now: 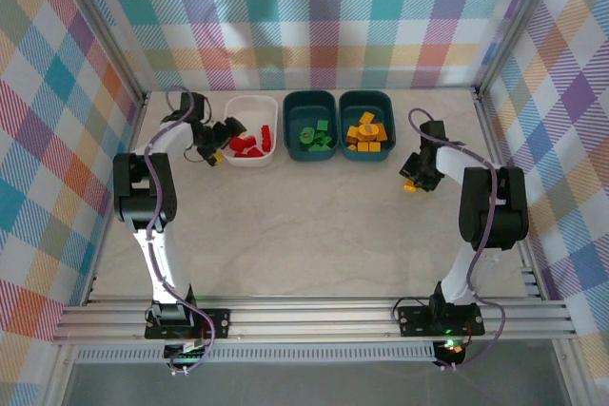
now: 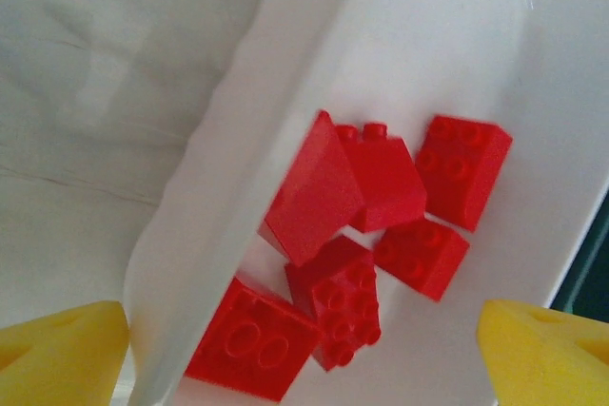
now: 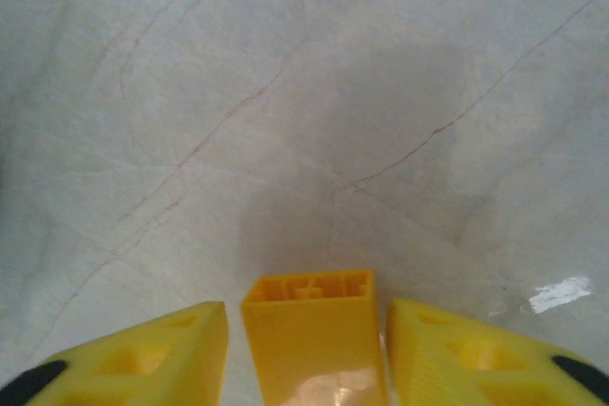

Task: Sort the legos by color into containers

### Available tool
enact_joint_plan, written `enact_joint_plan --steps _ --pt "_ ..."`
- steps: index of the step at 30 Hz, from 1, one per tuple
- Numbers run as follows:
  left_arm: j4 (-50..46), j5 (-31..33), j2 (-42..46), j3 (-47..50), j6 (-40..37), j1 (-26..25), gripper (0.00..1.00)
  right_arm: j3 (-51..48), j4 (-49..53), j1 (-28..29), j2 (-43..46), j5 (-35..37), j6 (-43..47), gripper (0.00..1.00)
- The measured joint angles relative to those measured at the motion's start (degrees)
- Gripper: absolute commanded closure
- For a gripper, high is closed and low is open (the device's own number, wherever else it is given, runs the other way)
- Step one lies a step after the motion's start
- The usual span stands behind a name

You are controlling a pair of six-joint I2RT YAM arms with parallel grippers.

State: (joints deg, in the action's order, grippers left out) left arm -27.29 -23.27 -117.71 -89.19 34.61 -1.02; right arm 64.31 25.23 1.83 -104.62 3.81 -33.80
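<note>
Within the right gripper [image 3: 306,316], yellow lego [image 3: 314,354] points forward.

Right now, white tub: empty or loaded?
Loaded. The white tub holds several red bricks lying loose inside, per the left wrist view.

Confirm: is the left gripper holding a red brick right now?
No, the left gripper stands open with nothing between its fingers, above the red bricks lying in the white tub.
</note>
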Motion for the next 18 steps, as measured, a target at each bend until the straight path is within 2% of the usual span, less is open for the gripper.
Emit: enact_joint_plan --steps 8,14,18 --pt "0.0 -1.2 -0.3 -0.9 -0.2 -4.1 0.06 -1.4 -1.2 0.0 1.1 -0.3 0.2 0.7" --pt "-0.5 0.2 -0.1 -0.5 -1.2 -4.2 0.05 -1.2 -0.7 0.0 3.5 -1.1 0.2 0.73" --pt "-1.4 3.0 3.3 2.9 -1.4 -4.1 0.02 2.8 0.1 0.3 4.5 -1.8 0.2 0.73"
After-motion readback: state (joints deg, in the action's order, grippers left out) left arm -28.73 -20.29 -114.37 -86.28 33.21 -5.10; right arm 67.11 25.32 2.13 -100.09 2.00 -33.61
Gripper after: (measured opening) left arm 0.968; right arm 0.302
